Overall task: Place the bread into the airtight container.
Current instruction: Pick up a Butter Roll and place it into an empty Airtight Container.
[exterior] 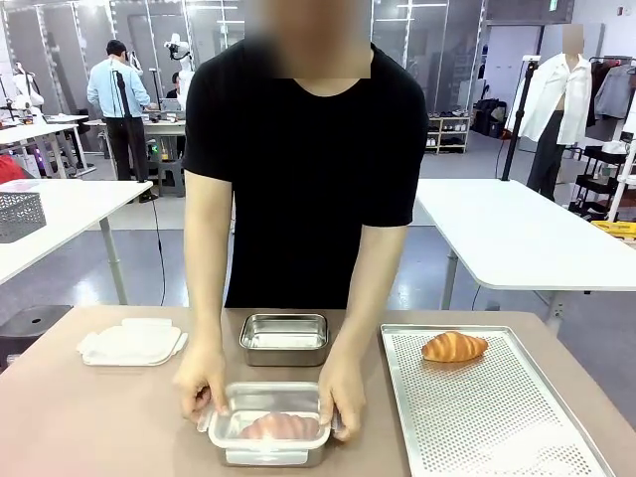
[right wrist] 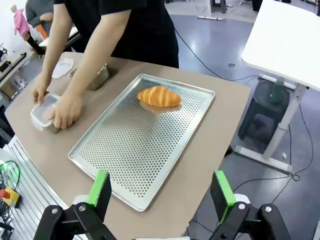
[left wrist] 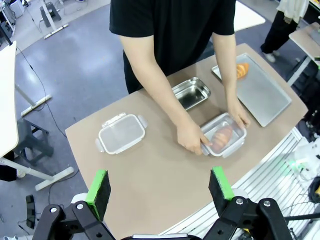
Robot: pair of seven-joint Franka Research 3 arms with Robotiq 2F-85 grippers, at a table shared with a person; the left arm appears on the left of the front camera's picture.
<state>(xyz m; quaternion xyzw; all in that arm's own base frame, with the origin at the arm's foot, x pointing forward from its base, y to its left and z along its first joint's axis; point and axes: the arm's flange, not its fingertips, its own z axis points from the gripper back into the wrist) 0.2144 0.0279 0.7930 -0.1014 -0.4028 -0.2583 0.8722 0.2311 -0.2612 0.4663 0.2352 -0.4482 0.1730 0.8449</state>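
Left claw [left wrist: 159, 187] and right claw [right wrist: 161, 190] both gape empty above the table [exterior: 89, 417]. Bread [exterior: 454, 346] lies on the tray [exterior: 497, 417]; left of the tray, the person's hands [exterior: 202, 383] press a lidded box [exterior: 270, 427] — a reach there could strike them, and a hard pinch could crush the bread.

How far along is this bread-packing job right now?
Done: one bread lies inside the near container. In hand: the person's hands press its clear lid down at both ends. Left: the croissant sits on the perforated tray, and a second steel container stands empty, a spare lid lying apart.
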